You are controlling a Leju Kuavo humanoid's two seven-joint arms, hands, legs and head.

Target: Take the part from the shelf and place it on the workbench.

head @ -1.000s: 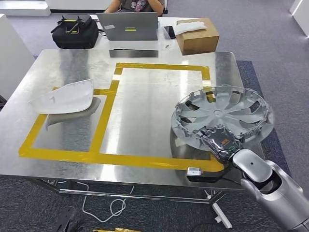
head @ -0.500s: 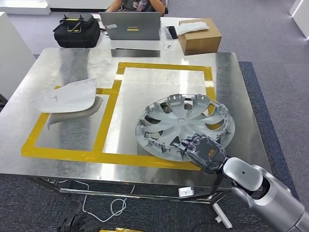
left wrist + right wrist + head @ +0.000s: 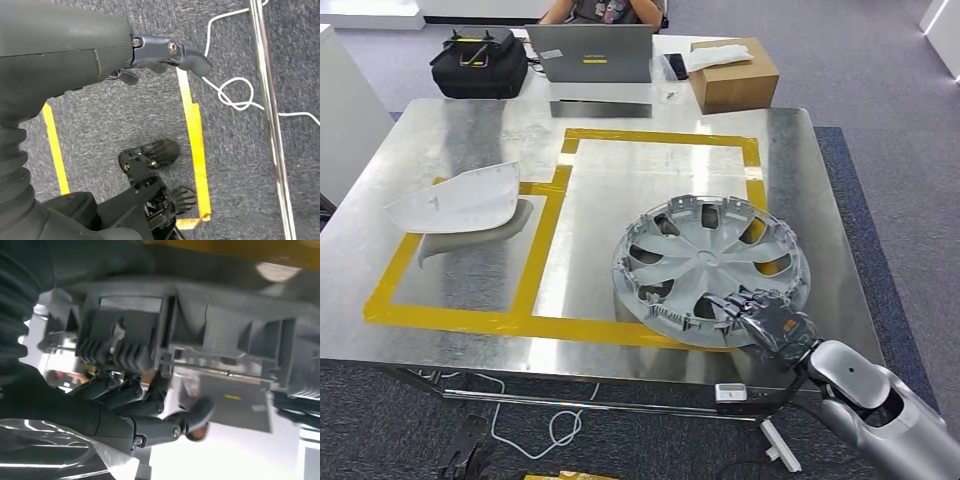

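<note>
Right hand (image 3: 771,325) gripping grey wheel cover (image 3: 710,268) rim, on taped metal workbench (image 3: 433,300)

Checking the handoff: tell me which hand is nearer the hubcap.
Right. The right hand grips the hubcap at its near rim; the left hand hangs over the carpet, beside the table.

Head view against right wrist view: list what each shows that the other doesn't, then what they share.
Head view alone: the whole hubcap lying across a corner of the yellow tape outline on the metal workbench, the white mirror cover, the laptop, the black bag and the cardboard box.

Right wrist view alone: the ribbed clips on the hubcap's inner rim, seen from close up, with the fingers beneath them.

Both: the right hand gripping the hubcap's near rim.
</note>
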